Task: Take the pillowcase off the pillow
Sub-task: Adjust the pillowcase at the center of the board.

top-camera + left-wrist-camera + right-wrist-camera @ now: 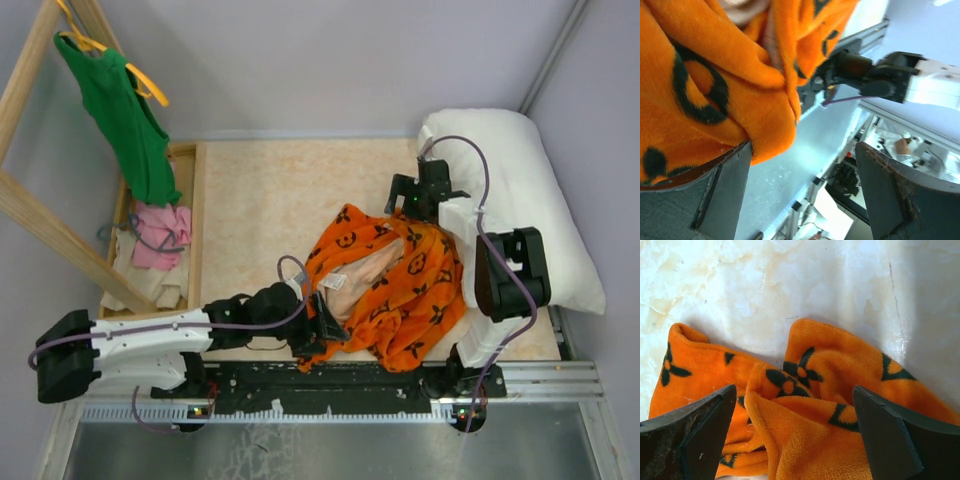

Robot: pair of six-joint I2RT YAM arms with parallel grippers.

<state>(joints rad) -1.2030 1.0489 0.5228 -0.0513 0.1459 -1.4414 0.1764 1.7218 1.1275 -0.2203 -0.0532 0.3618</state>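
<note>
Top external: pillowcase [400,290] lay crumpled; judged soft, light, best pinched at a folded edge. Left gripper [805,192], right gripper [795,432]: jaws stood apart.

One orange pillowcase [400,290] is lying on the desk [260,190], and one white pillow [540,190] is resting beside it. One green tank top [130,120] is hanging from one yellow hanger [148,88]. One pink cloth [160,238] is sitting in one wooden tray [197,220]. Two arms are showing: the left arm [150,345] and the right arm [510,275].
</note>
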